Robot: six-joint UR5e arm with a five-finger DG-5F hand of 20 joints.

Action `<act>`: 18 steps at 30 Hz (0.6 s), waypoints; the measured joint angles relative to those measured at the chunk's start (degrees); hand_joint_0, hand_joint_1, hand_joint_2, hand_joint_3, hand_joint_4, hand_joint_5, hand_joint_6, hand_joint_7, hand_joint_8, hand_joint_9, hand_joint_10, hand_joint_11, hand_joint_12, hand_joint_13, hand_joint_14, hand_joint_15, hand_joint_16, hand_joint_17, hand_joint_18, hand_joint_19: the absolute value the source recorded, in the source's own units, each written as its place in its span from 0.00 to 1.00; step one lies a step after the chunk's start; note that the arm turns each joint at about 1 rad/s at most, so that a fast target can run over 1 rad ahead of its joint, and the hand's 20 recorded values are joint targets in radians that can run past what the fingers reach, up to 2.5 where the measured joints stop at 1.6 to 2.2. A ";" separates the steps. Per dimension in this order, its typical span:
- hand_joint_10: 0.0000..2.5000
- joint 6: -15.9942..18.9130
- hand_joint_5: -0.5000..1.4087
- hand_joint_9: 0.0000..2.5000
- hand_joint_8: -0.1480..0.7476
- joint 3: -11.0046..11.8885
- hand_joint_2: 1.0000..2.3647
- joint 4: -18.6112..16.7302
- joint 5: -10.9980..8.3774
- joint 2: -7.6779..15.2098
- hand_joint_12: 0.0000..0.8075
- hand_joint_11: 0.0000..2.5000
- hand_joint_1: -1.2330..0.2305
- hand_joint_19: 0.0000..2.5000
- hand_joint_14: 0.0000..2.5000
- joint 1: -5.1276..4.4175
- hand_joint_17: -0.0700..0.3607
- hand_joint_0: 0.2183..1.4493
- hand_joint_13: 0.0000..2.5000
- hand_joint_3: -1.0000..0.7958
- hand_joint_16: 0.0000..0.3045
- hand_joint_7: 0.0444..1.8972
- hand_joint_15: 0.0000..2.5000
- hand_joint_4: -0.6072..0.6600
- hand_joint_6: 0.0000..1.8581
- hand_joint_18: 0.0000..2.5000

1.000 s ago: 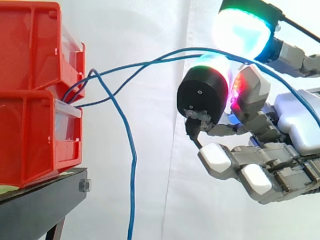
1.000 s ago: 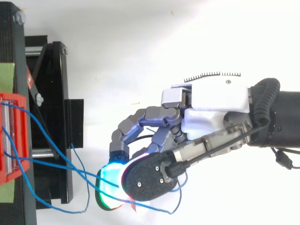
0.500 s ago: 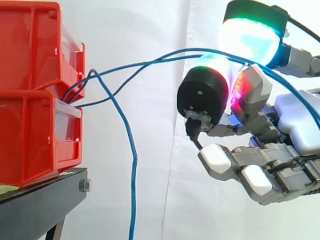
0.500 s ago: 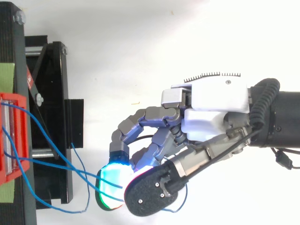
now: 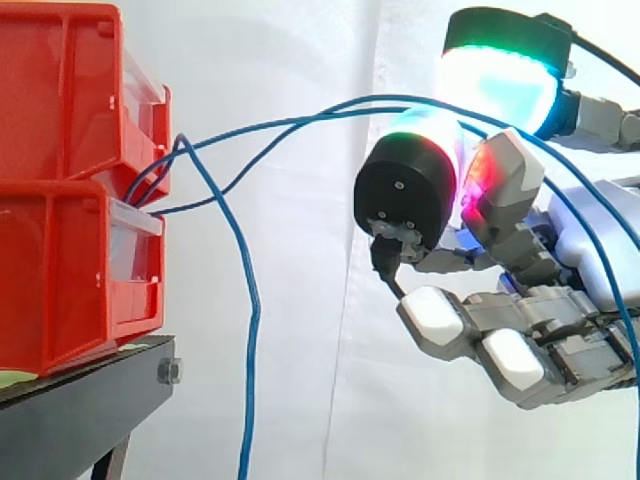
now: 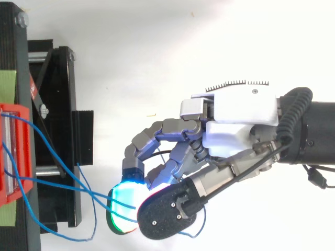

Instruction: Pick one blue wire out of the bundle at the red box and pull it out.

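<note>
Several blue wires (image 5: 184, 142) come out of the stacked red bins (image 5: 60, 200) at the left and arc right to my hand (image 5: 595, 250). The hand is shut on the wires: they run in between a black-backed fingertip (image 5: 405, 190) and a large green and cyan pad (image 5: 500, 70), while a red glow falls on a grey finger beside them. One wire (image 5: 256, 300) hangs down in a long loop below the bins. From above, the curled hand (image 6: 241, 112) lies right of the red bin (image 6: 15, 157), and the wires meet its glowing pads.
The bins rest on a black stand (image 5: 80, 410) with a bolt at its front corner. Its frame and cross bars (image 6: 57, 130) show from above at the left. A white curtain is behind everything.
The hanging wire loop has swung left. One blue wire now drapes down over the right side of the hand. The black-backed finger has shifted slightly across the wires.
</note>
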State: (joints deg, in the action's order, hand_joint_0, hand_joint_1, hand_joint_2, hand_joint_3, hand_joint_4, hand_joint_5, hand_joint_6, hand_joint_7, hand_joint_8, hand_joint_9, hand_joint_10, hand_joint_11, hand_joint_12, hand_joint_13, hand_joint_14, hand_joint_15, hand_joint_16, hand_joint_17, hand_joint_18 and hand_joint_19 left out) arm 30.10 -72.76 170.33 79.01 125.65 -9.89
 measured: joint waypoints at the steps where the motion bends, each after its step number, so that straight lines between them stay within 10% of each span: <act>1: 0.01 0.00 0.21 0.45 0.44 0.00 0.01 0.00 0.00 -0.01 0.46 0.28 0.29 0.26 0.01 0.01 0.49 0.29 0.25 0.45 0.21 0.45 0.17 0.51 0.49 0.19; 18: 0.01 -0.59 0.21 0.47 0.45 0.00 0.01 0.08 0.01 -0.03 0.50 0.26 0.29 0.25 0.01 0.09 0.53 0.30 0.27 0.49 0.23 0.44 0.16 0.47 0.49 0.22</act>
State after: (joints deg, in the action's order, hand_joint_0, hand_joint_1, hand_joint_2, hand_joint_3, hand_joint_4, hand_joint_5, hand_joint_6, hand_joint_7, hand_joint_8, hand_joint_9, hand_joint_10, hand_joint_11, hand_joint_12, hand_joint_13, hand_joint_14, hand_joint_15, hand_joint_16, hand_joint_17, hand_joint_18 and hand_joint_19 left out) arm 29.51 -72.76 170.41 79.02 125.62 -9.80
